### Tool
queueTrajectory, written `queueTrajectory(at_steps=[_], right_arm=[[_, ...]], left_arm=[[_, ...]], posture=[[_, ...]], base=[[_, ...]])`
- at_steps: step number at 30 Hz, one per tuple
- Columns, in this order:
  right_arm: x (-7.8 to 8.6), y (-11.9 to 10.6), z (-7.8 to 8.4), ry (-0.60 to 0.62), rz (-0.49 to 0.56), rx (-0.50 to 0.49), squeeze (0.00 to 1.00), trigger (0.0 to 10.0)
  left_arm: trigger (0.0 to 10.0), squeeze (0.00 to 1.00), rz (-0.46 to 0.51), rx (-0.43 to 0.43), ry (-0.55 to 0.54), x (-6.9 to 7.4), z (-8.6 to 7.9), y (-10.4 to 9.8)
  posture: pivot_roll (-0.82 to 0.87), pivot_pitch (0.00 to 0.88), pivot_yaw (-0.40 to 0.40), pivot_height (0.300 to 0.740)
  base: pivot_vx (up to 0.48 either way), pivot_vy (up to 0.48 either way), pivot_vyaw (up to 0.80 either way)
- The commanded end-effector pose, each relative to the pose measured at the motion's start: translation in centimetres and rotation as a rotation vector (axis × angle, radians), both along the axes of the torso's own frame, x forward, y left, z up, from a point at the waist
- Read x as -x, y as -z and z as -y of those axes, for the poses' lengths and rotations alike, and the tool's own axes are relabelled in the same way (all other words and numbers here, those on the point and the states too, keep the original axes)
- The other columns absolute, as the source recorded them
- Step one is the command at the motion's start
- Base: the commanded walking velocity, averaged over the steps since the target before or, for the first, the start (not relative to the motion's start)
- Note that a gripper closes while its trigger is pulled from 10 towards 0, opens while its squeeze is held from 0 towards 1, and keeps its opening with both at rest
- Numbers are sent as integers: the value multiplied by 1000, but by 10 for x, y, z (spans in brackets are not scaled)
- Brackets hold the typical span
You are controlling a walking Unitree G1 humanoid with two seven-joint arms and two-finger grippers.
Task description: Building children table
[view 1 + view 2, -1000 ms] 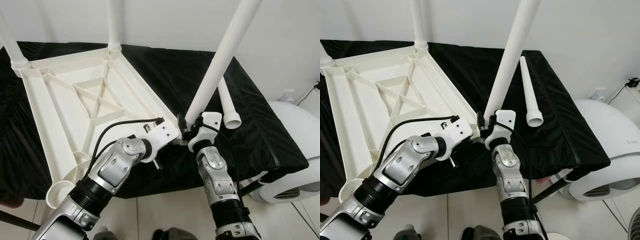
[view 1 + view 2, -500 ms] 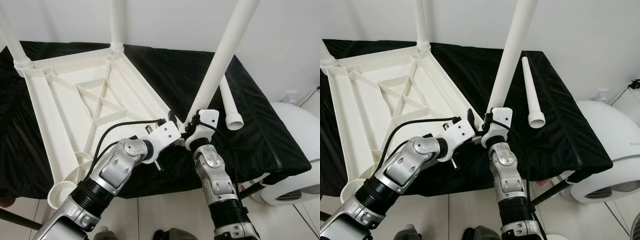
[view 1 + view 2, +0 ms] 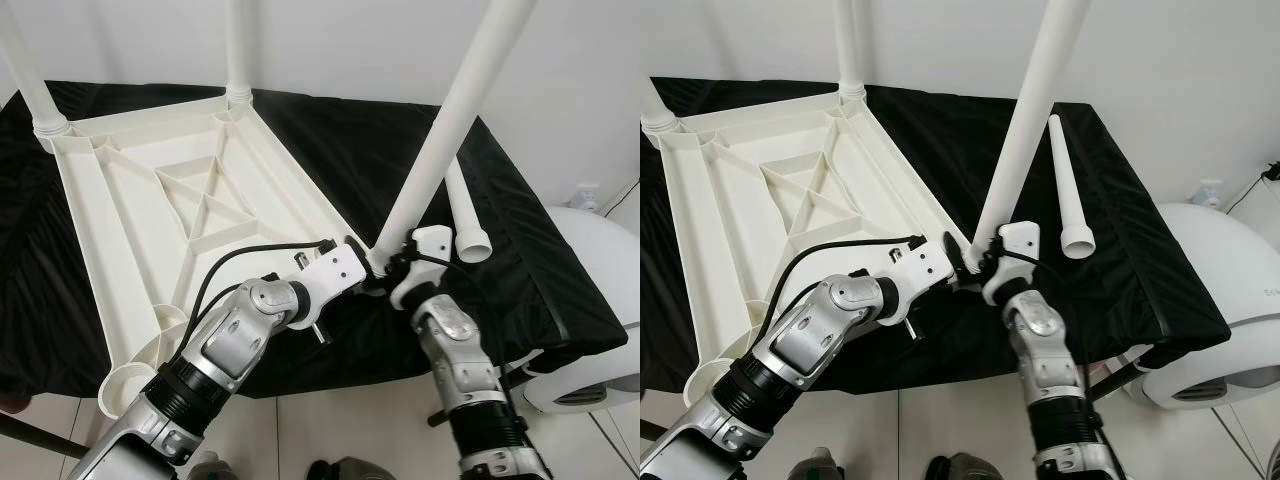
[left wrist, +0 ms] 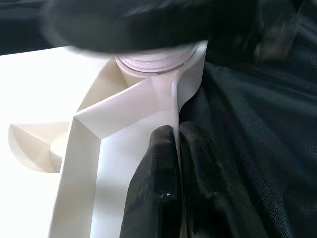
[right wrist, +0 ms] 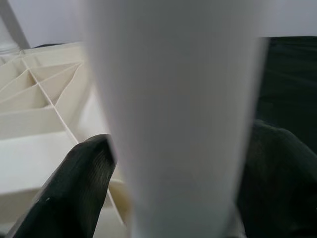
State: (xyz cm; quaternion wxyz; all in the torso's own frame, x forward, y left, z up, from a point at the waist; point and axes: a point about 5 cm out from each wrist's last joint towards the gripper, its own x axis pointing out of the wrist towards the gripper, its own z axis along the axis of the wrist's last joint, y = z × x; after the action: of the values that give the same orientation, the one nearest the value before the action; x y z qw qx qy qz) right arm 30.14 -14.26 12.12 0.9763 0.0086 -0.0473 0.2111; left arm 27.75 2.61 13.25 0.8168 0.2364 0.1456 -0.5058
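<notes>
In the left eye view, the white tabletop (image 3: 150, 220) lay upside down on a black cloth (image 3: 350, 150). The left gripper (image 3: 352, 262) reached its near corner, and the right gripper (image 3: 385, 268), just beside it, clasped the foot of a tilted leg (image 3: 450, 120) at that corner. A loose leg (image 3: 465, 210) lay on the cloth beyond the right gripper.

The right eye view showed two more legs standing at the tabletop's far corners.

In the left wrist view, the left gripper's fingers (image 4: 158, 183) pinched the tabletop's thin rim, just short of the corner socket (image 4: 158, 62).

In the right wrist view, the right gripper's fingers (image 5: 74, 188) pressed both sides of the leg, tabletop behind.
</notes>
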Motion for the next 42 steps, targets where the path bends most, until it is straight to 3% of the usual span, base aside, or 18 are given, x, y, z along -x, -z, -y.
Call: queueTrajectory(at_steps=[1, 8, 18, 19, 22, 23, 24, 34, 35, 37, 38, 42], right_arm=[[-3, 1, 8, -33, 4, 8, 0, 10000], [-12, -2, 29, -194, -9, 68, 0, 10000], [-18, -1, 27, -342, -27, 140, 0, 10000], [-19, -1, 27, -356, -28, 152, 0, 4275], [-20, -1, 27, -364, -28, 157, 0, 4275], [-21, 0, 28, -367, -29, 161, 0, 1216], [-22, 0, 29, -373, -30, 160, 0, 0], [-21, 2, 38, -367, -32, 141, 0, 0], [-20, 2, 38, -364, -35, 135, 0, 667], [-20, 3, 38, -363, -37, 131, 0, 667], [-20, 3, 38, -353, -38, 126, 0, 10000], [-18, 6, 34, -312, -39, 90, 0, 10000]], left_arm=[[10000, 0, -16, 19, 61, 7, 11, 0], [10000, 0, -13, 18, 65, 6, 10, -1], [10000, 0, -8, 22, 62, 4, 11, -3], [10000, 0, -7, 21, 60, 4, 11, -3], [10000, 0, -8, 21, 59, 4, 11, -3], [10000, 0, -7, 21, 59, 4, 11, -3], [10000, 0, -7, 21, 60, 4, 11, -3], [10000, 0, -5, 26, 63, 3, 13, -4], [10000, 0, -5, 27, 63, 3, 13, -4], [10000, 0, -5, 28, 63, 3, 13, -5], [10000, 0, -5, 29, 64, 4, 13, -5], [10000, 0, -8, 30, 62, 5, 13, -4]], posture=[[46, 0, -103, 740], [43, 0, -98, 740], [49, 0, -100, 740], [48, 0, -100, 740], [48, 0, -99, 740], [47, 0, -99, 740], [46, 0, -98, 740], [37, 0, -97, 740], [36, 0, -97, 740], [36, 0, -97, 740], [36, 0, -99, 740], [37, 0, -104, 740]], base=[[0, 0, 0], [0, 0, 0], [0, 0, 0], [0, 0, 0], [0, 0, 0], [0, 0, 0], [0, 0, 0], [0, 0, 0], [0, 0, 0], [0, 0, 0], [0, 0, 0], [0, 0, 0]])
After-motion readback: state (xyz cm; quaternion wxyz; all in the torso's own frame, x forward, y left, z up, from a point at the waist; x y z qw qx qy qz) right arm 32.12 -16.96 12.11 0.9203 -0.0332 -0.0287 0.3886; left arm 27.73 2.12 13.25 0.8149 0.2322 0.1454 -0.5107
